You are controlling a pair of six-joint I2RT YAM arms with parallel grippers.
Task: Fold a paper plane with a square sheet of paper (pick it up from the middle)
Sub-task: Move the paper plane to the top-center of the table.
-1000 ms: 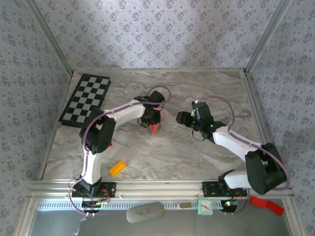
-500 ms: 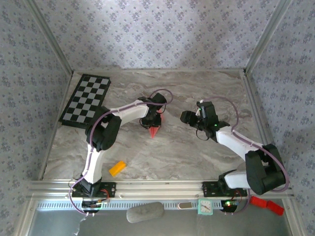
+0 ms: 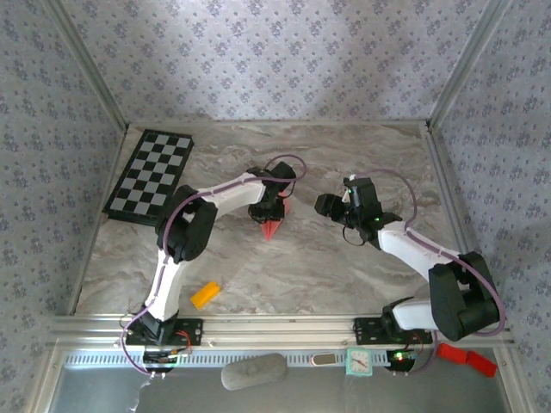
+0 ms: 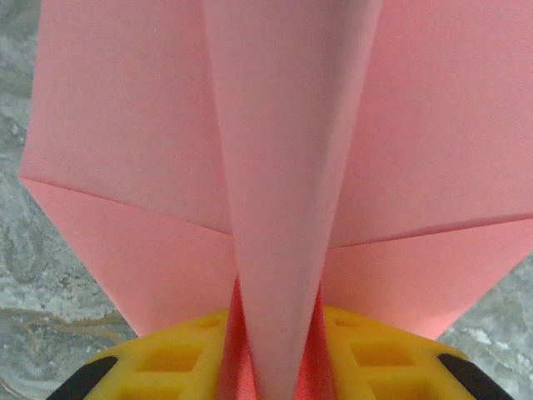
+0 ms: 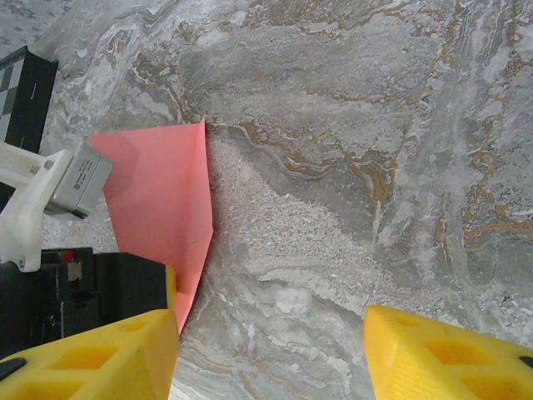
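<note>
Salmon-pink paper plane [image 4: 283, 167] sits between left gripper [image 4: 279, 367] jaws, hold unclear; right gripper [image 5: 271, 333] stands wide apart.

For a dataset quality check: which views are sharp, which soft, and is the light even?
Left wrist: the paper plane is very close, its edges soft. Right wrist: the marble table is sharp. Top external: sharp, with a brighter patch on the back wall.

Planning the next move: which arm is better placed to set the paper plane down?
Left, probably: the paper plane has its centre fold inside the left gripper; the right gripper hovers open beside it.
</note>
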